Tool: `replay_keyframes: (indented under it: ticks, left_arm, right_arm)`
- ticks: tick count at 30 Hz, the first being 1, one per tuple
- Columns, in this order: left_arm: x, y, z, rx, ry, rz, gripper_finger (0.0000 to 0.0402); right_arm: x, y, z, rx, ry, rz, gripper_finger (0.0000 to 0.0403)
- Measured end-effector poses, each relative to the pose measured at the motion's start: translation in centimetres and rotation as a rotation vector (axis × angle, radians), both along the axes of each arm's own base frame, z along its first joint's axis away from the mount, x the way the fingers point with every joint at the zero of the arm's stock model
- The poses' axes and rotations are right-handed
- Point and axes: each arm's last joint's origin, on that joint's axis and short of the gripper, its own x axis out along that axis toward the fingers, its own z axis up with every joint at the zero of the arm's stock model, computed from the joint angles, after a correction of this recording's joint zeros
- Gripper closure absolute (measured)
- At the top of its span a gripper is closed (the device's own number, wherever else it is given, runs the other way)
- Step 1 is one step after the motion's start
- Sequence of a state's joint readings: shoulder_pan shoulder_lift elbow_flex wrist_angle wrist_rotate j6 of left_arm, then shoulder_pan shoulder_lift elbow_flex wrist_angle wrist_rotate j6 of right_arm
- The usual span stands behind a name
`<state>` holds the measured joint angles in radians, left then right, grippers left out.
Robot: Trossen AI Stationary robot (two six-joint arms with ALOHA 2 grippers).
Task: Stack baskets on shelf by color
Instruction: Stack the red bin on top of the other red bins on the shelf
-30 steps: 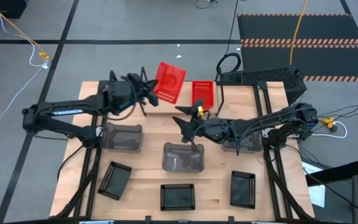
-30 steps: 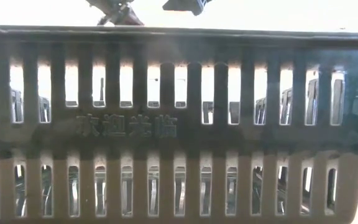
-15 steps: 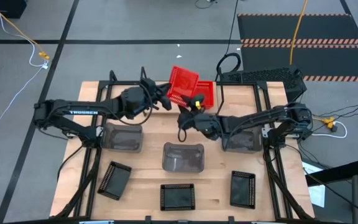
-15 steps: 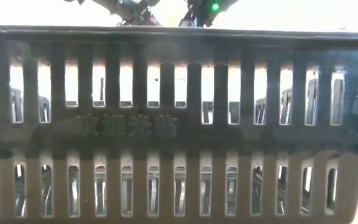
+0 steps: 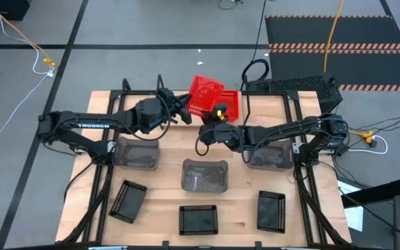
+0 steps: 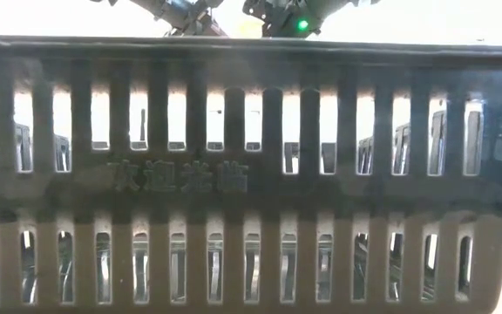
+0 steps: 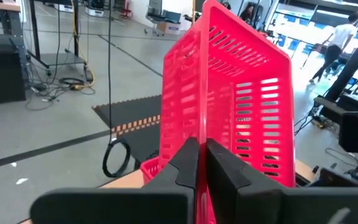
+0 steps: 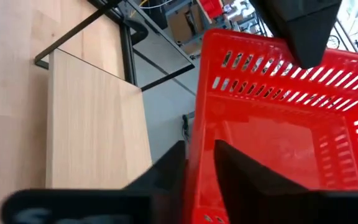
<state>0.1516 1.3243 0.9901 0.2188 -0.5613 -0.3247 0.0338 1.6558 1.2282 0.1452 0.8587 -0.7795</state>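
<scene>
1. Left gripper at the table's far edge, fingers pinched on the wall of a tilted red basket, held above a second red basket.
2. Right gripper near the second red basket, fingers closing over the tilted basket's rim, one finger on either side of the wall.
3. Second red basket seated at the far end of the table, on the shelf, a pale wood board with a thin black frame at its end.
4. Three grey baskets in a row across mid-table: one at the left, one at centre, one at the right partly under the right arm.
5. Three black baskets along the near edge: left, tilted; centre; right.
6. Low view almost filled by the slotted wall of a dark basket with raised characters moulded on it; both arms just visible above its rim.
7. Tilted red basket mouth turned sideways in the left wrist view, with a person walking in the room far behind.
</scene>
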Motion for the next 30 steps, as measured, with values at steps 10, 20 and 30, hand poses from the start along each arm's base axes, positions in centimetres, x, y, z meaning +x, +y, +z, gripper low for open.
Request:
replay_keyframes:
  ticks: [10, 20, 30]
  left_arm:
    - [-0.2, 0.0, 0.2, 0.057, 0.053, -0.018, 0.0343]
    - [-6.2, 0.0, 4.4, 0.175, 0.093, 0.009, 0.0198]
    - [-7.8, -1.2, 3.0, 0.109, 0.275, -0.042, 0.0152]
  right_arm:
    - [-0.3, 0.1, 0.0, -0.004, 0.042, 0.015, 0.0397]
    - [-5.9, -3.1, 3.4, 0.328, 0.09, 0.176, 0.04]
    - [-10.6, -9.9, 2.3, 0.621, 0.156, 0.144, 0.0402]
